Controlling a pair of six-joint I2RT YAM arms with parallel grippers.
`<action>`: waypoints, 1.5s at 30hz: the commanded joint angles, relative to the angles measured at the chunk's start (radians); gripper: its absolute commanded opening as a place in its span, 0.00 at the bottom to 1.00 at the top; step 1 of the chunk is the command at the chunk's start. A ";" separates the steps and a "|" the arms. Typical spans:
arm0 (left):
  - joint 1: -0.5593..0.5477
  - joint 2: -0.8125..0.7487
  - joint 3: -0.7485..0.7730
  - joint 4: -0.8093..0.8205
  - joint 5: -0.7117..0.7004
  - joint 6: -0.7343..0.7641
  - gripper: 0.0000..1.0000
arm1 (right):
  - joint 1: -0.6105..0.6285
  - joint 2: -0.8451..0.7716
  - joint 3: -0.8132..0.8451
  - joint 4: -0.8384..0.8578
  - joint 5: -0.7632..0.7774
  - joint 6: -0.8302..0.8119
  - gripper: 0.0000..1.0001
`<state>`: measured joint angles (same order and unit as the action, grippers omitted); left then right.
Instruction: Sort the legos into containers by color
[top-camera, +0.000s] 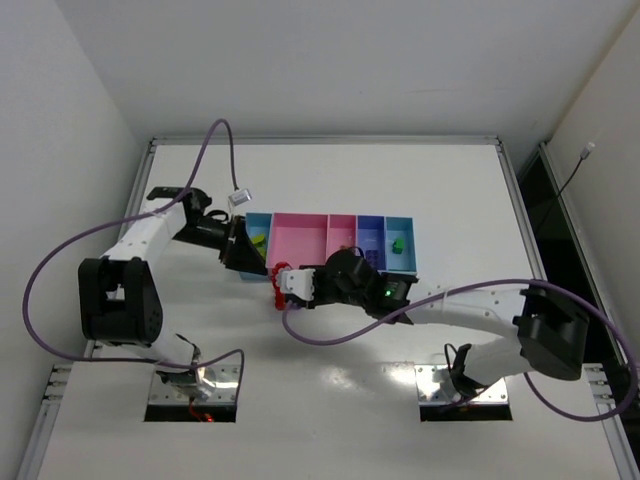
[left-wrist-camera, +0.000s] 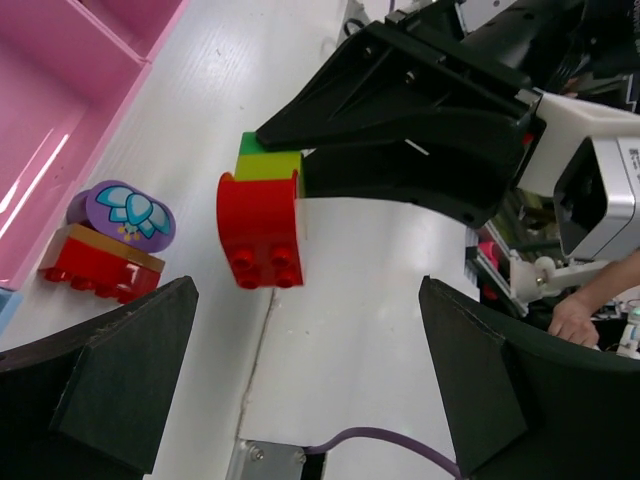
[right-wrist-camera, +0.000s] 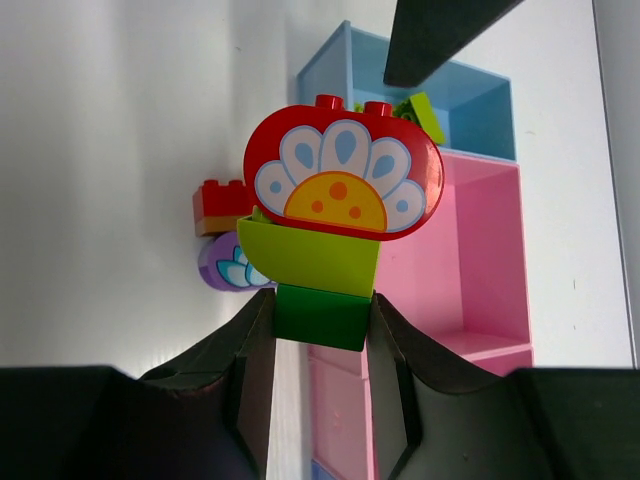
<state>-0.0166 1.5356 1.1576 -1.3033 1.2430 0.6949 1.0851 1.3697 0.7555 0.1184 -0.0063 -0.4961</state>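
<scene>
My right gripper (top-camera: 287, 283) is shut on a stack of legos: a green brick (right-wrist-camera: 322, 316) between the jaws, a lime one (right-wrist-camera: 310, 256) on it and a rounded red flower-printed one (right-wrist-camera: 343, 185) at the end. The stack (left-wrist-camera: 262, 225) hangs well above the table in front of the bins (top-camera: 300, 240). A second stack of red, orange and purple bricks (left-wrist-camera: 110, 238) lies on the table beside the wide pink bin (left-wrist-camera: 60, 90). My left gripper (top-camera: 240, 248) is open and empty, its jaws spread wide, facing the held stack.
The left light blue bin (right-wrist-camera: 455, 100) holds lime and yellow pieces. The right light blue bin (top-camera: 403, 255) holds a green brick (top-camera: 398, 243). A purple cable (left-wrist-camera: 380, 440) runs under the left gripper. The two grippers are close together.
</scene>
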 joint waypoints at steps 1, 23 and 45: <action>0.010 0.015 -0.006 -0.002 0.098 0.034 1.00 | 0.012 0.017 0.079 0.098 0.011 0.025 0.00; 0.021 0.066 -0.038 -0.002 0.119 0.100 0.91 | 0.030 0.111 0.166 0.107 0.020 0.025 0.00; -0.005 0.029 -0.085 0.032 0.105 0.091 0.12 | 0.030 0.059 0.104 0.095 0.042 0.065 0.00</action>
<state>-0.0334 1.6096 1.0962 -1.2774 1.2980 0.7582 1.1133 1.4876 0.8814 0.1722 0.0120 -0.4614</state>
